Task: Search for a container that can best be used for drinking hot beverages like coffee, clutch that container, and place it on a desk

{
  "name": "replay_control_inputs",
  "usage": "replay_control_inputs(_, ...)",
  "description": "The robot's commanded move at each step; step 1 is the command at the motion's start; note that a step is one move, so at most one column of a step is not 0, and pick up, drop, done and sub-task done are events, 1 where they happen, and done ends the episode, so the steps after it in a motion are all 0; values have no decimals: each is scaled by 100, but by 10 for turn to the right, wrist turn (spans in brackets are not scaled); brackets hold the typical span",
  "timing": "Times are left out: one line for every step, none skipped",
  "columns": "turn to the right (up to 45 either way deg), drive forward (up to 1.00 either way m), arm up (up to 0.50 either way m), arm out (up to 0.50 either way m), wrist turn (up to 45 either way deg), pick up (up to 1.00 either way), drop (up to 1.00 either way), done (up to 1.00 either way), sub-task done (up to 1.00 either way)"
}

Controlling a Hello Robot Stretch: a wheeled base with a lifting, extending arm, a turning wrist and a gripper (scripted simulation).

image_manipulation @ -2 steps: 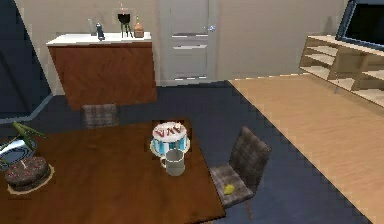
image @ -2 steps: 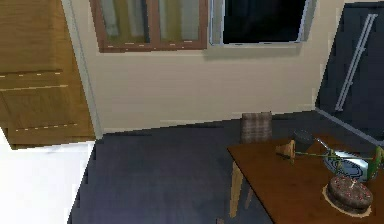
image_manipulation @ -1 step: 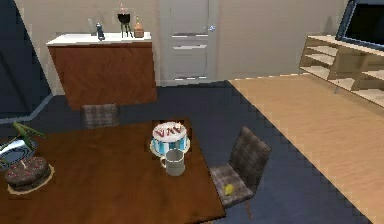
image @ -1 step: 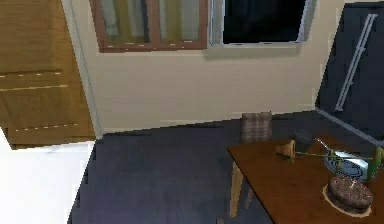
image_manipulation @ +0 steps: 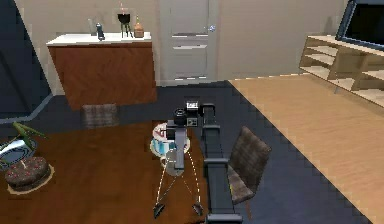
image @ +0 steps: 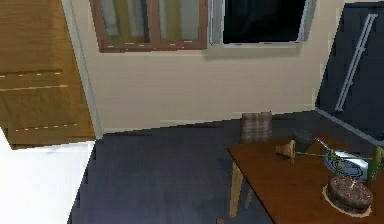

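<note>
Container: a small plain pale mug is seen upright on the dark brown wooden table (image_manipulation: 90, 170), near the tabletop's far corner at the arm side view's right.
Gripper: the dark two-finger gripper (image_manipulation: 176, 200) is met close by; its finger state and any hold cannot be told.
Relation: the vessel is found left of the gripper's body, farther up than the fingertips.

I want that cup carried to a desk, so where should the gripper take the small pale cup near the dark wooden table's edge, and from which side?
Probably the side wall of the cup, about mid-height, coming level from the arm side view's right, where the gripper sits. The cup stands upright and looks round; its handle shows at the left side, and the table stretches to its left.
</note>
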Motion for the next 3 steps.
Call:
replay_control_inputs(0,0,0,0,450,0,0,0,0)
replay_control_inputs(0,0,0,0,450,0,0,0,0)
replay_control_inputs(0,0,0,0,450,0,0,0,0)
